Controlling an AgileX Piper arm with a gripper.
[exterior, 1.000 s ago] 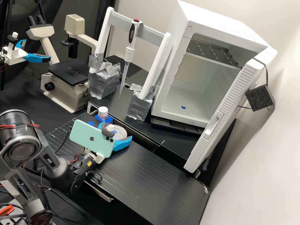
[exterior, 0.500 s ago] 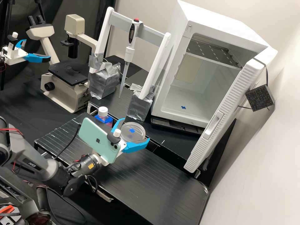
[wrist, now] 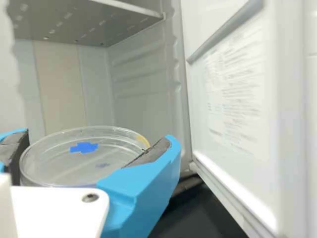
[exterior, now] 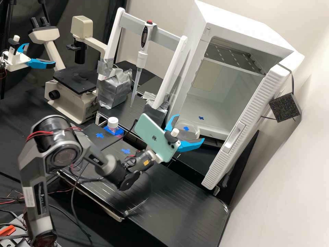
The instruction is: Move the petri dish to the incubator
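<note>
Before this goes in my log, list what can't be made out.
- Petri dish, near rim: wrist view, hidden by the gripper.
- Shelf, part: wrist view, cut off by the edge.
- Incubator, door-side inner wall: high view, behind the door.

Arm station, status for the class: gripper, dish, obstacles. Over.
Gripper closed around petri dish. Dish held up at incubator opening, seemingly not yet inside. Incubator door swung open, apparently not blocking.

One clear round petri dish [exterior: 190, 133], held in one white, blue-fingered gripper [exterior: 191, 127]; one white boxy incubator [exterior: 240, 29], ribbed door [exterior: 252, 115] open; one beige-and-black microscope [exterior: 70, 103].
</note>
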